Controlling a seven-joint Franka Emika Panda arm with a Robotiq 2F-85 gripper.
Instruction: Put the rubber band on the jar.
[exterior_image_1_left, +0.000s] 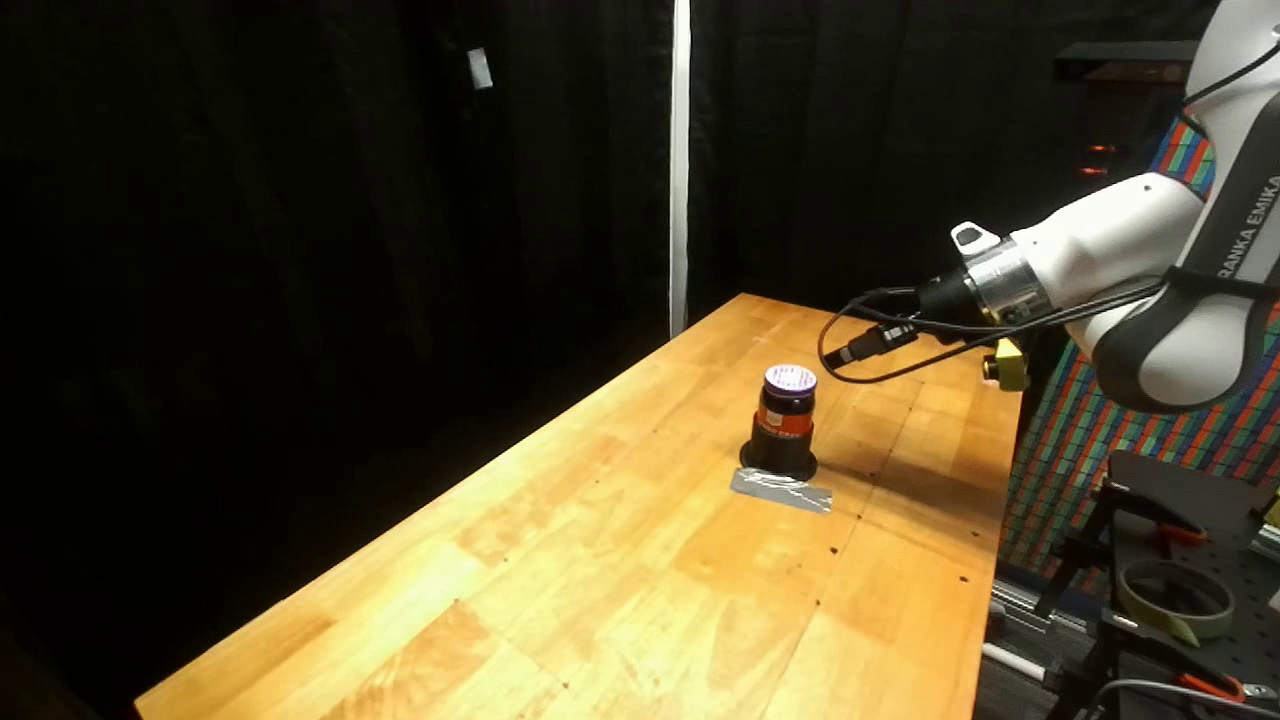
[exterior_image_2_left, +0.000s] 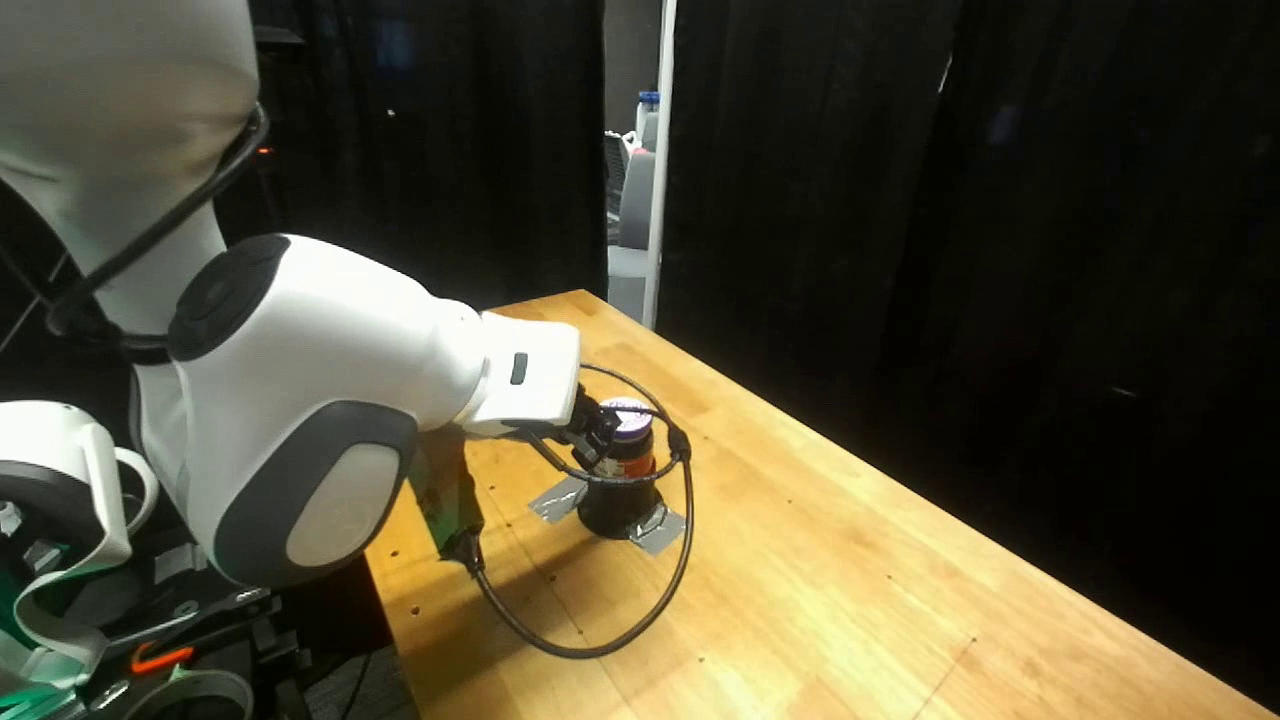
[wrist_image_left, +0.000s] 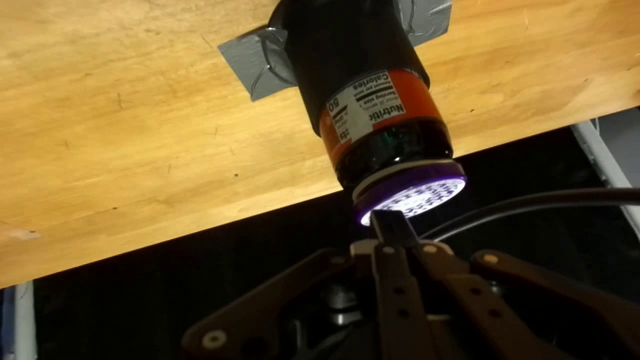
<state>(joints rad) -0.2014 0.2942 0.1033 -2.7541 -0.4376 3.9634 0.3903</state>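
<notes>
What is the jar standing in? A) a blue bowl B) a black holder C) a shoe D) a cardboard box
B: the wrist view shows the jar with its lower part inside the black holder, which silver tape sticks to the table.

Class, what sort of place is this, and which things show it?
Probably a robotics lab: a robot arm reaches over a wooden table, black curtains hang behind it, and grey tape appears to fix a black holder down.
</notes>
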